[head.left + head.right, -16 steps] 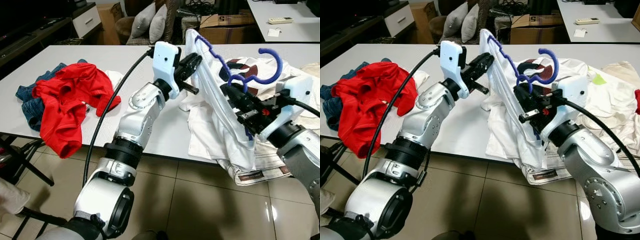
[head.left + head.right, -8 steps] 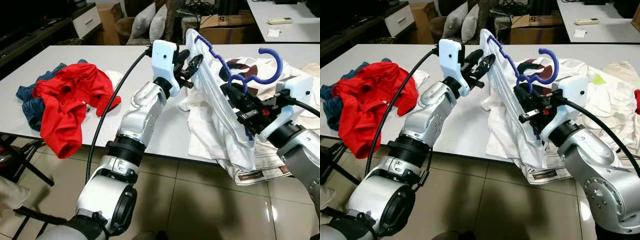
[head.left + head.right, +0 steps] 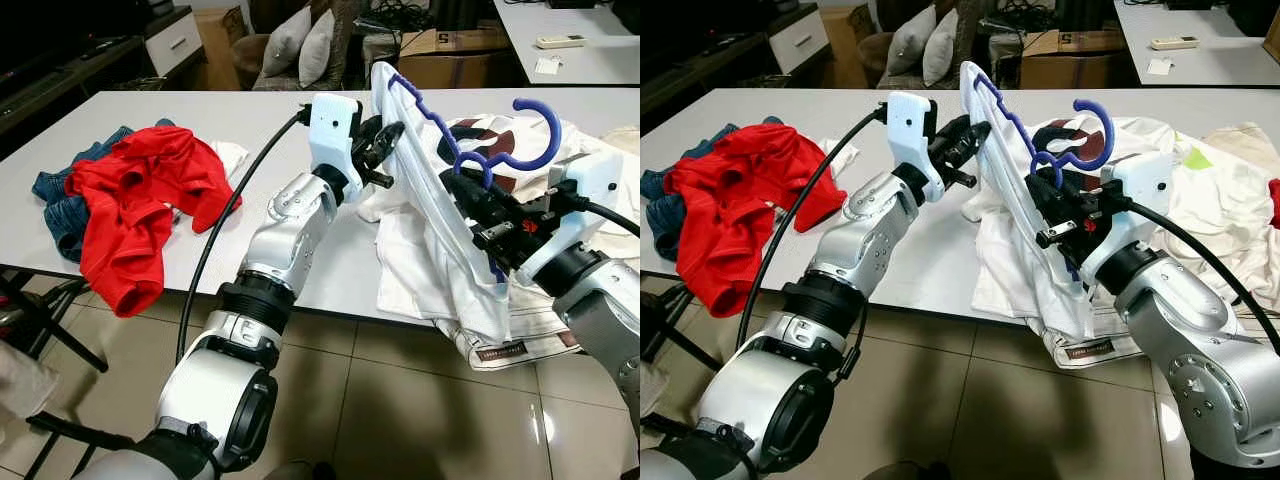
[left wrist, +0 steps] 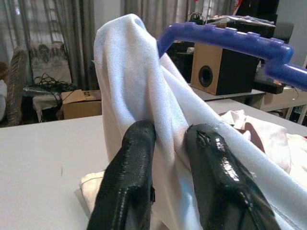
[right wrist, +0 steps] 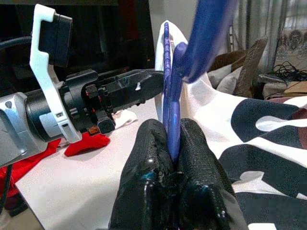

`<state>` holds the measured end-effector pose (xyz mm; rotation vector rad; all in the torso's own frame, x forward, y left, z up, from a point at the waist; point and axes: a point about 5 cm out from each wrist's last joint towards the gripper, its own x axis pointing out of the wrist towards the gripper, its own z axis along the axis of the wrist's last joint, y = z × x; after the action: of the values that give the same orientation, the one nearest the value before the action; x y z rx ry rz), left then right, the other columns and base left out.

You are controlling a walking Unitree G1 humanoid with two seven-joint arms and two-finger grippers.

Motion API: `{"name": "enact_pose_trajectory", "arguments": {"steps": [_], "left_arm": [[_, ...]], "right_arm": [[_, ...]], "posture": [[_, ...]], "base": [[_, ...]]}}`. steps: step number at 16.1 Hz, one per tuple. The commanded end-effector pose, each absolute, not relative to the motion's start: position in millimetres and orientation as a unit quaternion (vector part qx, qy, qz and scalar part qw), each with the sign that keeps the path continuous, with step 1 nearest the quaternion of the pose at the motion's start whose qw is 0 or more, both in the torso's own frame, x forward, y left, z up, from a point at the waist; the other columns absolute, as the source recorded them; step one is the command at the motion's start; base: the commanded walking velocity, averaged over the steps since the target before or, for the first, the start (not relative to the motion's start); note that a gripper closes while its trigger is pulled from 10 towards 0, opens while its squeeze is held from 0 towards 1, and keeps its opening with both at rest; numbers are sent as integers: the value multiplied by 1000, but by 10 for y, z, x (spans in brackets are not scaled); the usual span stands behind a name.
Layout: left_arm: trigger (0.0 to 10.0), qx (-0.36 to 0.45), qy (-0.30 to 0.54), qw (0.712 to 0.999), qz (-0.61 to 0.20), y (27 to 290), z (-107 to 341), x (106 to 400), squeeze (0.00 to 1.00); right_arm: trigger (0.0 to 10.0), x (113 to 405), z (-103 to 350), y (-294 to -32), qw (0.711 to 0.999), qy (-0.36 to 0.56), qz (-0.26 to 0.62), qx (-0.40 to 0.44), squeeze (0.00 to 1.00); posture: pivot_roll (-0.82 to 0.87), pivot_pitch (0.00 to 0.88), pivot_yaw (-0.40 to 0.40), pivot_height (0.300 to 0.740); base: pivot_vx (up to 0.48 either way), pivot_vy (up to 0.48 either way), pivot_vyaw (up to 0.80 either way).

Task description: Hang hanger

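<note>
above the white table [image 3: 150, 120], left gripper [image 4: 168, 139] jaws open around the white shirt [image 4: 129, 81], right gripper [image 5: 173, 139] jaws clamping the blue hanger [image 5: 170, 86]

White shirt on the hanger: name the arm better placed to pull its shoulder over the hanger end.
Left. The left gripper is already open around the white shirt by the blue hanger; the right gripper clamps that hanger.

A red garment [image 3: 135, 195] lies bunched at the left end of the white surface [image 3: 250, 120], partly over blue jeans [image 3: 62, 195] and drooping past the near edge. Beyond the surface stand two grey cushions [image 3: 300, 45] and a cardboard box [image 3: 460, 50]. A second white table [image 3: 590, 45] carries a remote control [image 3: 560, 41]. The floor [image 3: 400, 400] is glossy tile.
</note>
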<state>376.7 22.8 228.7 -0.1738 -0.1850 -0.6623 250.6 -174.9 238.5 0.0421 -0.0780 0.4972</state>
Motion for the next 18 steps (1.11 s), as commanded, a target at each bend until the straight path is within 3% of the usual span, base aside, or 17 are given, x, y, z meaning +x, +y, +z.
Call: {"name": "enact_pose_trajectory", "arguments": {"steps": [1, 11, 18], "left_arm": [[0, -83, -101, 939, -317, 256, 2375, 3804, 0], [0, -83, -124, 936, -320, 318, 2445, 3807, 0], [0, -80, -183, 927, -319, 414, 2739, 3809, 0]], "right_arm": [[10000, 2506, 2419, -1686, 964, -43, 264, 17, 0], [10000, 2521, 2366, -1687, 966, -25, 257, 4, 0], [10000, 2503, 2124, -1712, 967, 56, 246, -16, 0]], "posture": [[-72, 0, 156, 740], [-70, 0, 158, 740], [-65, 0, 161, 740]], "base": [[0, 0, 0], [0, 0, 0], [0, 0, 0]]}}
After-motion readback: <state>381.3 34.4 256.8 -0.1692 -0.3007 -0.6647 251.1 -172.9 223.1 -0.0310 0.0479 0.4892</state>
